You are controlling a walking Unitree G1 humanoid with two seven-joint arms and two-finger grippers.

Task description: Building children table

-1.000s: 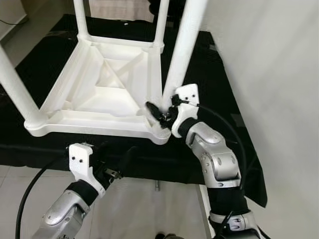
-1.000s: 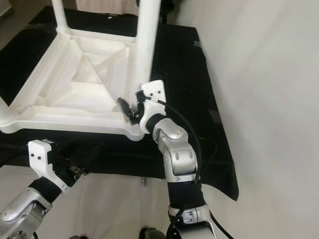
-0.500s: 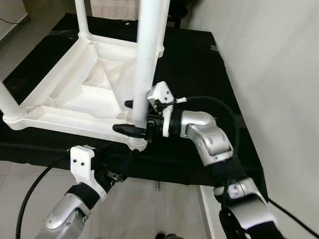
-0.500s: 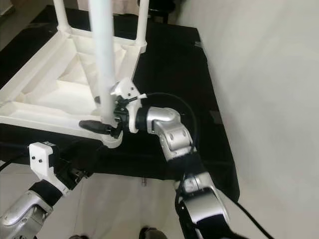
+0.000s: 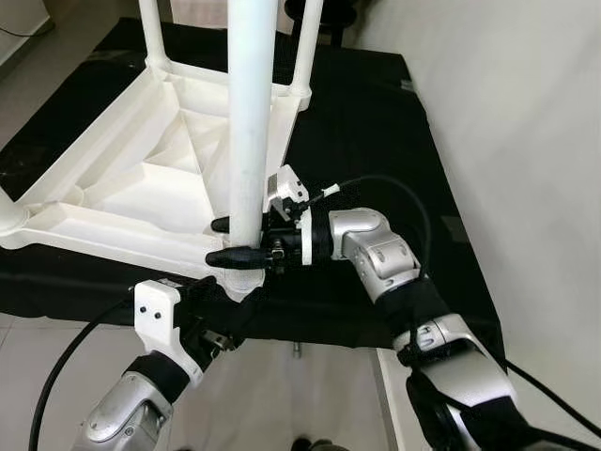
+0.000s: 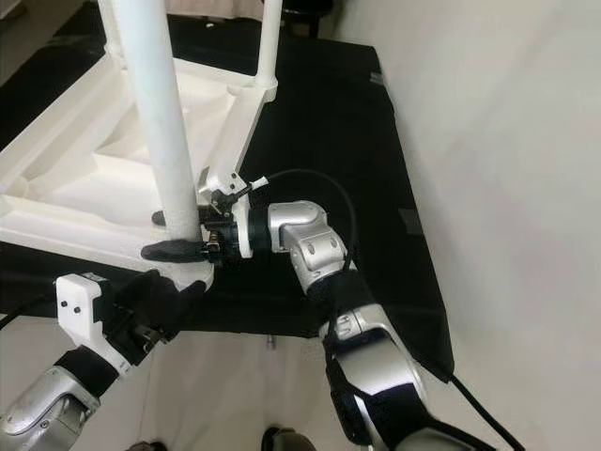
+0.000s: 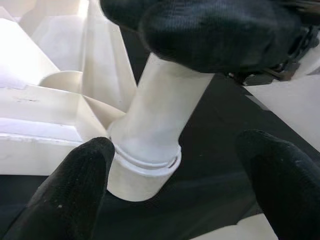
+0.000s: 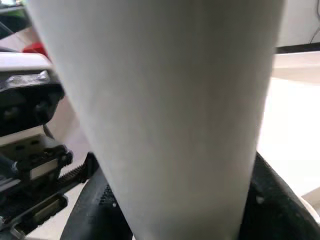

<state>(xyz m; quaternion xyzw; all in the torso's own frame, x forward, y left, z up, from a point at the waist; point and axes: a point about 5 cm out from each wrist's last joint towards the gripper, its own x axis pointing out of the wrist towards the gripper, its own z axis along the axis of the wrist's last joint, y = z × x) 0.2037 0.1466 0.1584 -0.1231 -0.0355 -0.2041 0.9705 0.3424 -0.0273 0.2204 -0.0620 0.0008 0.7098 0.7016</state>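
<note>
Right gripper point(image 5: 235, 240) clamps 1 table leg point(image 5: 250, 113); left gripper point(image 7: 175, 185) jaws apart.

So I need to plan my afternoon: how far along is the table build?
Legs stand in the upturned tabletop; a far leg is seated. The right gripper clamps the near leg above its corner socket; the left gripper is open beside it. Left: finishing that leg, flipping the table.

You lose the near table leg point(image 5: 249, 122) past twelve o'clock, and the tabletop point(image 5: 113, 202) runs off at nine.
</note>
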